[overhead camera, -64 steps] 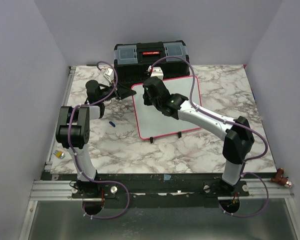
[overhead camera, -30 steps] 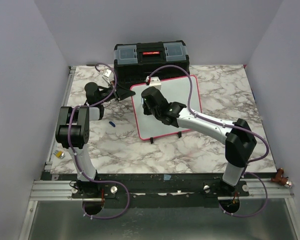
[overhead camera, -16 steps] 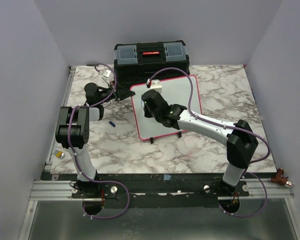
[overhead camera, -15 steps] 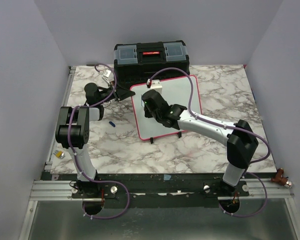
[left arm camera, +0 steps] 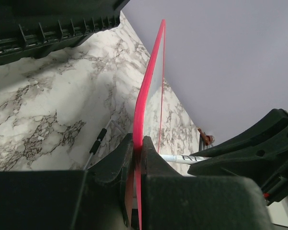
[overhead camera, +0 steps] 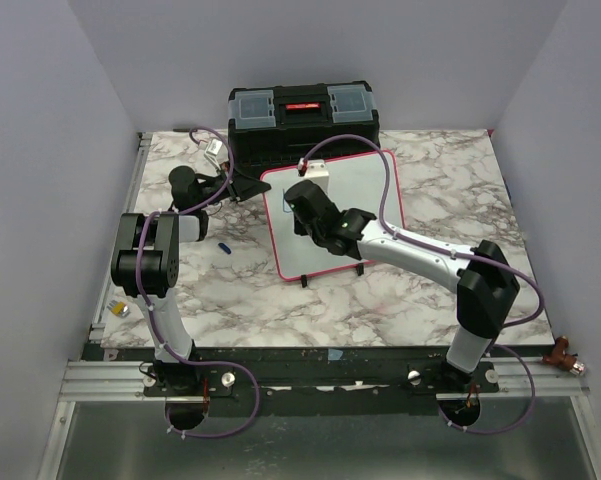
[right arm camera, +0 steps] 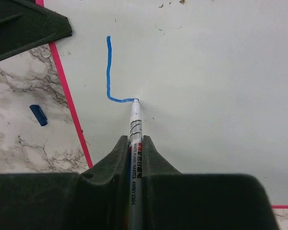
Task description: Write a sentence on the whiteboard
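The whiteboard (overhead camera: 352,235), white with a pink-red frame, stands tilted in the middle of the table. My left gripper (overhead camera: 252,186) is shut on its left frame edge (left arm camera: 140,115). My right gripper (overhead camera: 302,205) is shut on a white marker (right arm camera: 135,139) whose tip touches the board (right arm camera: 206,72). Of the sentence, only a blue "L" stroke (right arm camera: 109,72) shows near the board's upper left; the marker tip sits at the end of its foot. In the left wrist view the marker (left arm camera: 179,158) pokes toward the board from the right.
A black toolbox (overhead camera: 302,118) stands just behind the board. The blue marker cap (overhead camera: 223,246) lies on the marble left of the board, also in the right wrist view (right arm camera: 38,115). A small object (overhead camera: 120,309) sits at the table's left edge.
The right gripper has moved the marker down and then slightly right over the board's upper left, drawing the "L" stroke. The left gripper has stayed clamped on the frame.
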Motion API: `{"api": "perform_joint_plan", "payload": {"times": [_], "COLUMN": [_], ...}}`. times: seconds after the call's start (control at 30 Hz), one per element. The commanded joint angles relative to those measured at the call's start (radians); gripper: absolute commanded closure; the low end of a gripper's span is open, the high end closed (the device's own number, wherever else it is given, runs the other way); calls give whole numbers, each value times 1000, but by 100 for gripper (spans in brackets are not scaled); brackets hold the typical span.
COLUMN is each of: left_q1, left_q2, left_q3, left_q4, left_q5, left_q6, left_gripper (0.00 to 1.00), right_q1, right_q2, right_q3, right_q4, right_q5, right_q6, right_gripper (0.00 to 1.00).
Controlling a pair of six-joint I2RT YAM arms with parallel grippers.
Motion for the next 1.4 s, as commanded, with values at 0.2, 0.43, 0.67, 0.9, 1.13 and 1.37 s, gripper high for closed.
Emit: {"api": "perform_joint_plan", "payload": {"times": [0.2, 0.43, 0.67, 0.9, 1.13, 1.37], "left_q1": [5, 5, 10, 12, 12, 12], "left_q2": [-41, -42, -56, -58, -62, -59], "left_q3": [-9, -9, -18, -19, -25, -25], "left_q4": [107, 108, 100, 101, 120, 129], "left_q5": [41, 45, 50, 50, 56, 55], "left_q6": [40, 41, 49, 51, 40, 39], "left_gripper": [100, 100, 100, 100, 100, 100], "right_q1": [-3, -3, -2, -6, -9, -11], "right_q2": [-106, -78, -24, 14, 42, 46], "right_q3": [32, 50, 104, 129, 133, 115], "right_q4": [-65, -47, -33, -23, -18, 5], "right_q5": [21, 103, 125, 145, 147, 108], "right_q6": [-1, -13, -37, -55, -57, -63], "right_gripper": [99, 99, 99, 99, 99, 99]}}
